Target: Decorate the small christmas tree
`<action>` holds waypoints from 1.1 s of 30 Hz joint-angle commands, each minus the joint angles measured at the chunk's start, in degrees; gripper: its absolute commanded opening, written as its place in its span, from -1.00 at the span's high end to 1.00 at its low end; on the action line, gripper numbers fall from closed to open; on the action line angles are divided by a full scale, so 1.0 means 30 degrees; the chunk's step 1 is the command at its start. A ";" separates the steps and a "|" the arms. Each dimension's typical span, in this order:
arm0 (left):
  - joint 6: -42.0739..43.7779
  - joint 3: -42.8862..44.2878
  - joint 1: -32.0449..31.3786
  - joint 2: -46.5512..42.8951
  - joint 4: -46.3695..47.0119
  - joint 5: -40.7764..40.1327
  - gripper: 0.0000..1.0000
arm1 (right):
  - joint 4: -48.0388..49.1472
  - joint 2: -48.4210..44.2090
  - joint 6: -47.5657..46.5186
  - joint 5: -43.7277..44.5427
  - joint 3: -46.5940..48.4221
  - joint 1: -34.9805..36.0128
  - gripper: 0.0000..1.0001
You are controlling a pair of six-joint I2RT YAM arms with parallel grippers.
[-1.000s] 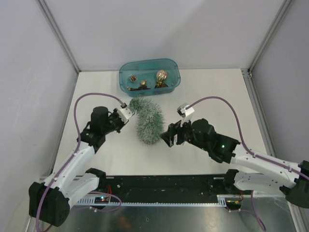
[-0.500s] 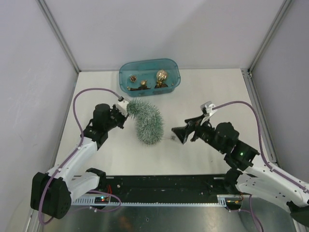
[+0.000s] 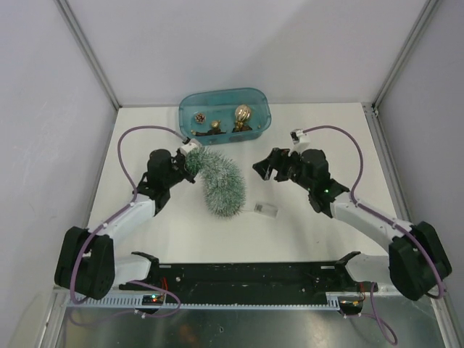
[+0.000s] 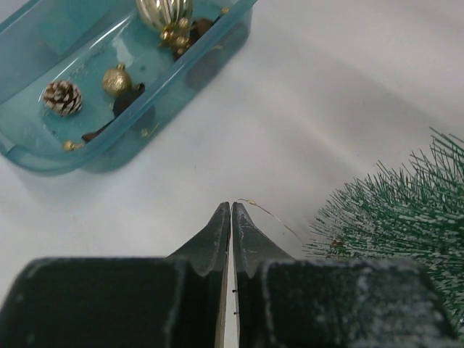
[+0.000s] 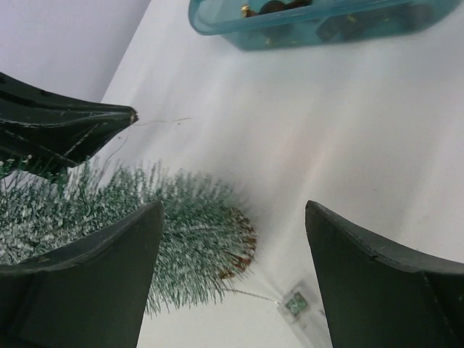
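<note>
Right jaws have swung off the tree's wood base toward the tub, uncovering a small clear box (image 3: 266, 209); left jaws have crept nearer the tub.

Left jaws: pressed together, with a fine gold wire (image 4: 275, 221) ending right at their tip; whether it is nipped cannot be told. Right jaws: spread wide, empty.

Small christmas tree (image 3: 221, 181): on its side and bent, tip just beside the left jaws, base between the two pairs. Teal tub (image 3: 225, 92): beyond both.

Risks, as judged: the wire may slip from so fine a pinch; a pull on it could drag the unheld tree across the surface (image 3: 319, 130); the right jaws could snag the wire near the box.

Count: one tree, one tub, one box, one wire. In the tub: one large gold bauble (image 4: 164, 10), one small gold ball (image 4: 116, 80), one pine cone (image 4: 61, 96), a few brown pieces.
</note>
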 commanded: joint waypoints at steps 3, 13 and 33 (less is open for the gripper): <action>-0.0852 0.1351 0.0024 0.1866 0.4021 0.2682 0.83 | 0.4858 0.2195 0.1884 -0.3261 0.1534 -0.0204 -0.67; -0.1661 0.2592 -0.0481 0.5134 0.7200 0.6575 0.84 | 0.8508 0.5874 0.4464 -0.5362 0.1911 -0.1435 -0.64; -0.3582 0.5262 -0.0211 0.8050 1.1328 1.5617 0.58 | 2.4696 1.5430 1.8447 -0.9264 0.3012 -0.2394 -0.48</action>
